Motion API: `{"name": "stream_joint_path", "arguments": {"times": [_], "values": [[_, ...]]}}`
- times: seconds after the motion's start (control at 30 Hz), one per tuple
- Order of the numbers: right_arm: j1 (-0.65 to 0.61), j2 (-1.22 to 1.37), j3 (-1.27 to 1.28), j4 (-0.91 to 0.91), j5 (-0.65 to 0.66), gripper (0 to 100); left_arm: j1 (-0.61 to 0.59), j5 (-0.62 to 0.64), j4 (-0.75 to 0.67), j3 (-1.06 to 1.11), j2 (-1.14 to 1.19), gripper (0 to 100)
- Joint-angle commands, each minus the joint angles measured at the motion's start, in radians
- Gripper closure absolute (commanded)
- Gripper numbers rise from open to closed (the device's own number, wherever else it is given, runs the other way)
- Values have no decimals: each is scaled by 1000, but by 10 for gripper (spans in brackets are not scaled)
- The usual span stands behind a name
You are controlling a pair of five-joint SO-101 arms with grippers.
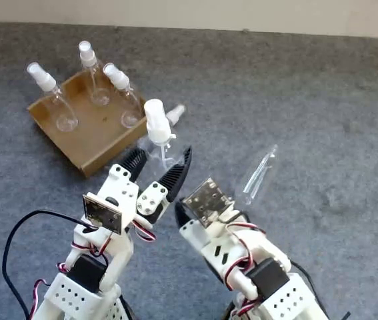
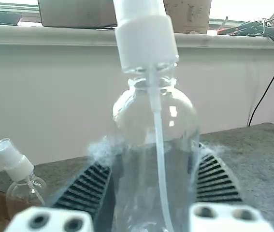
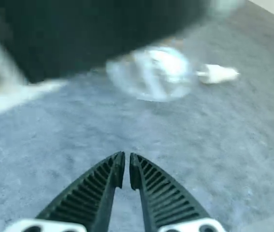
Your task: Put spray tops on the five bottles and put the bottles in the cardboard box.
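My left gripper (image 1: 157, 163) is shut on a clear bottle (image 1: 161, 148) that is held upright above the carpet just in front of the cardboard box (image 1: 92, 143). A white spray top (image 2: 144, 38) sits on its neck, with the dip tube hanging down inside the bottle (image 2: 151, 121) between my left gripper's (image 2: 151, 164) ribbed fingers. Three capped bottles (image 1: 62, 107) stand in the box. A loose spray top lies on its side behind the held bottle; it is also the spray top seen on the carpet ahead of my right gripper (image 3: 126, 157), which is shut on nothing, low over the carpet.
A clear bottle without a top lies on the grey carpet to the right of the arms. The right arm's wrist (image 1: 205, 200) sits close beside the left gripper. A pale wall (image 1: 242, 13) bounds the far side.
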Motion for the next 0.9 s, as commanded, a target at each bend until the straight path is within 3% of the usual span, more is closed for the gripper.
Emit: {"name": "stream_joint_path", "arguments": {"times": [0.0, 0.37, 0.6, 0.7, 0.87], "values": [[-28, -13, -10, -25, 5, 991, -7, 9, -29, -4, -16, 976], [-28, -30, -18, 19, 3, 991, -4, 11, -29, -4, -16, 976], [-22, -321, -5, 76, 3, 991, -4, 11, -29, -4, -16, 976], [1, -321, -8, 102, 3, 991, -4, 11, -29, -4, -16, 976], [-96, -323, -8, 104, 2, 991, 71, 11, -28, -2, -16, 976]]}}
